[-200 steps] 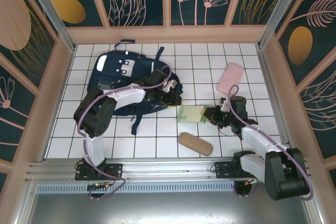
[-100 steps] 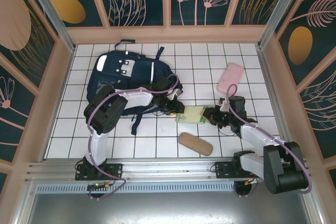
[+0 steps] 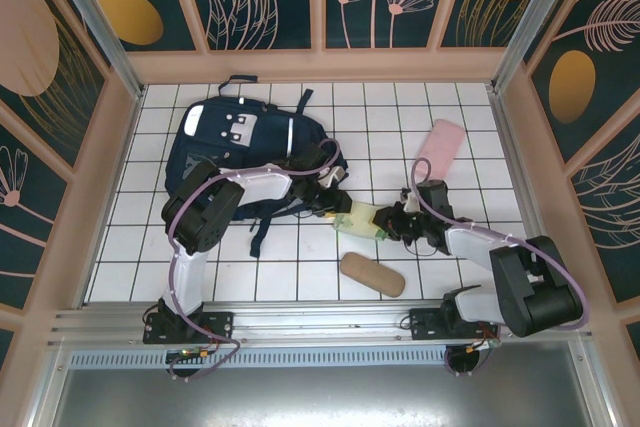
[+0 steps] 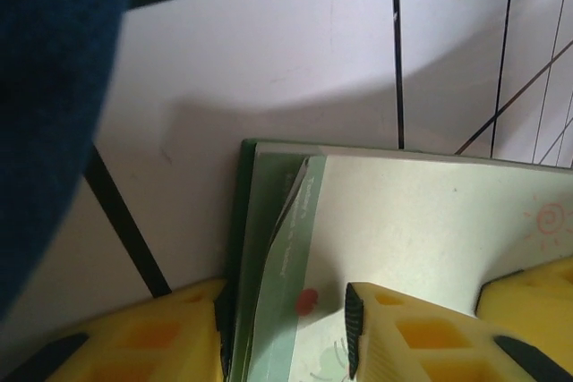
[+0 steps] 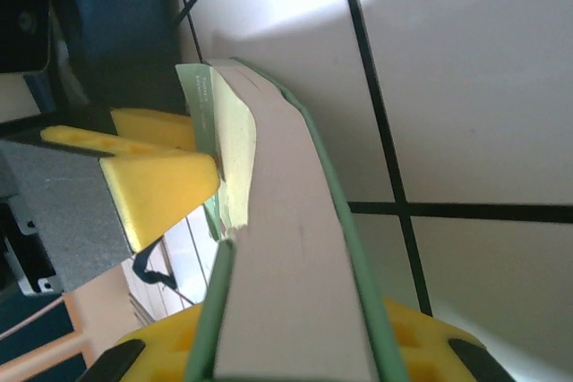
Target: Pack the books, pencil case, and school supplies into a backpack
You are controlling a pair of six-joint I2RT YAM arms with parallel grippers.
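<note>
The pale green-white book (image 3: 365, 217) hangs between both grippers, just right of the navy backpack (image 3: 240, 152). My right gripper (image 3: 396, 219) is shut on its right end, and the book (image 5: 286, 248) bows up from between that gripper's (image 5: 291, 346) yellow fingers. My left gripper (image 3: 341, 209) stands open astride the left end. In the left wrist view one pad touches the book's (image 4: 421, 221) green edge, and the other pad of the left gripper (image 4: 286, 333) stands off from it. The tan pencil case (image 3: 372, 274) lies near the front.
A pink flat pouch (image 3: 440, 147) lies on the white tiled floor (image 3: 290, 257) behind the right arm. Wooden walls (image 3: 115, 162) fence the floor on three sides. A dark backpack strap (image 3: 262, 232) trails toward the front, left of the book.
My left gripper came off the backpack and moved forward-right to the book's left end. The right gripper shifted left with the book, which now bows upward.
</note>
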